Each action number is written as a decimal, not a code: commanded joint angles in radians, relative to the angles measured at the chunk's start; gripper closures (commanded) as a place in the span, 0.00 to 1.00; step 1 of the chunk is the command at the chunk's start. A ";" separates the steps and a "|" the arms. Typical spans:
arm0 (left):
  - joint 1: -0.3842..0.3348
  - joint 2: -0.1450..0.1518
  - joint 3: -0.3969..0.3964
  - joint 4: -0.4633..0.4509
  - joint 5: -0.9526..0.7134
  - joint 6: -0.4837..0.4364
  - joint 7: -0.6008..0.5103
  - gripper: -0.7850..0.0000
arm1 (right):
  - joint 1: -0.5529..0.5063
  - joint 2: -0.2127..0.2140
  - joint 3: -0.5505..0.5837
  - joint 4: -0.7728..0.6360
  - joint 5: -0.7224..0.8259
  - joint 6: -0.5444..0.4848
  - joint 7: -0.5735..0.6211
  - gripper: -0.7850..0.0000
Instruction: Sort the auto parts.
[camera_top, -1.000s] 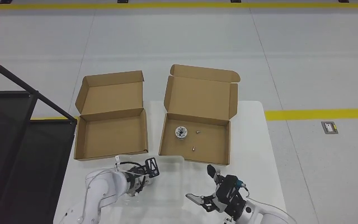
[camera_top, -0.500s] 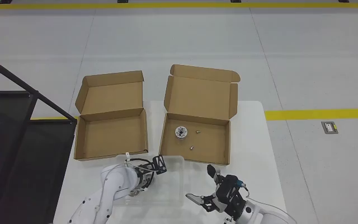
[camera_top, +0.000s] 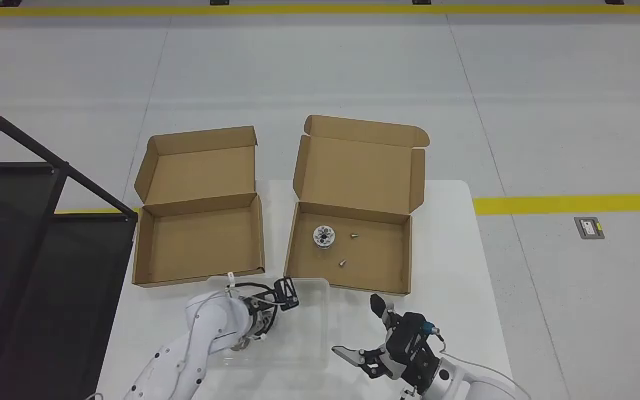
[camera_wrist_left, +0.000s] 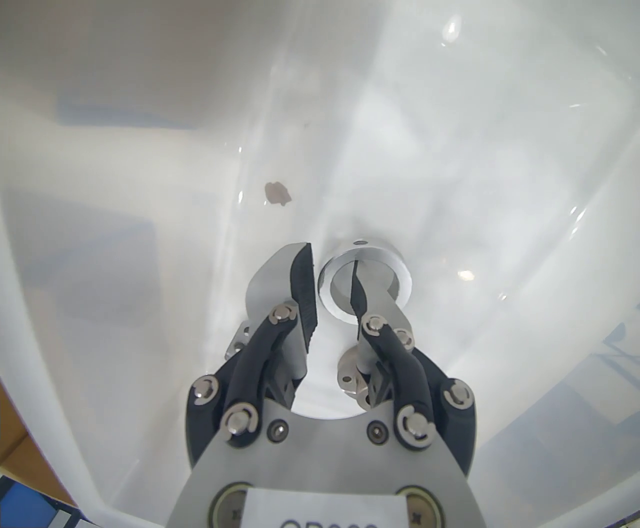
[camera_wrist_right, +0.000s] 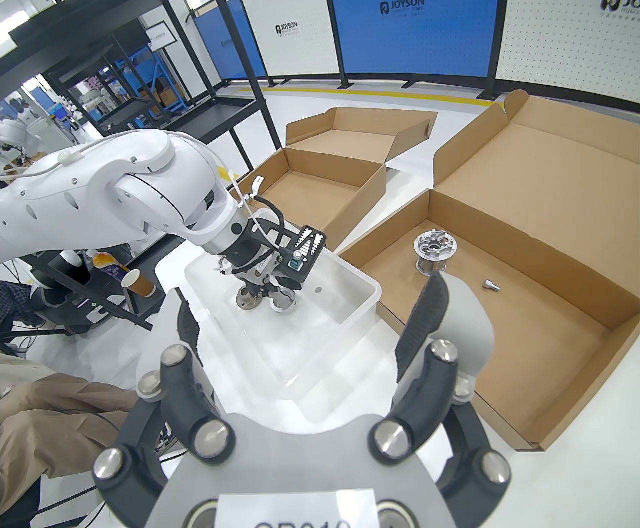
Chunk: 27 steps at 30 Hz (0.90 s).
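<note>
Left gripper: open, down in bin; 1 finger inside ring, 1 outside, not clamped.
Risk: pinching 1 thin wall, so ring could tilt or slip on lift.
Right gripper: open, empty, beside bin.

The left arm and right arm are clad in glossy white, rounded shell segments. The left arm shell has small dark recessed holes. A thin white cable runs along its outside, with a white clip near the wrist. The wrist section is black, with a looped black cable and a black module bearing white toothed markings and a teal insert. The left gripper and right gripper share one build: a grey metal base plate, a white printed label, black linkage bars pinned with silver clip-retained pins, and silver fingers faced with black ribbed pads.
</note>
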<state>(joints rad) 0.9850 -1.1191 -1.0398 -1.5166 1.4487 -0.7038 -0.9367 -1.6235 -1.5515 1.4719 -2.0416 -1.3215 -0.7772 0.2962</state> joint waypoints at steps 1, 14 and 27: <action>-0.005 -0.001 0.005 0.010 0.000 0.003 0.000 0.78 | 0.000 0.000 0.000 0.000 0.000 0.000 0.000 0.00; 0.062 0.016 -0.035 -0.138 0.006 -0.018 0.021 1.00 | 0.000 0.000 0.000 0.000 0.000 0.000 0.000 0.00; 0.377 0.085 -0.417 -0.497 -0.088 -0.099 0.258 1.00 | 0.000 0.000 0.000 0.000 0.000 0.000 0.000 0.00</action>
<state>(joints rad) 1.3311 -1.0386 -1.4083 -1.9996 1.3746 -0.8008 -0.7162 -1.6235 -1.5515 1.4719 -2.0416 -1.3215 -0.7772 0.2962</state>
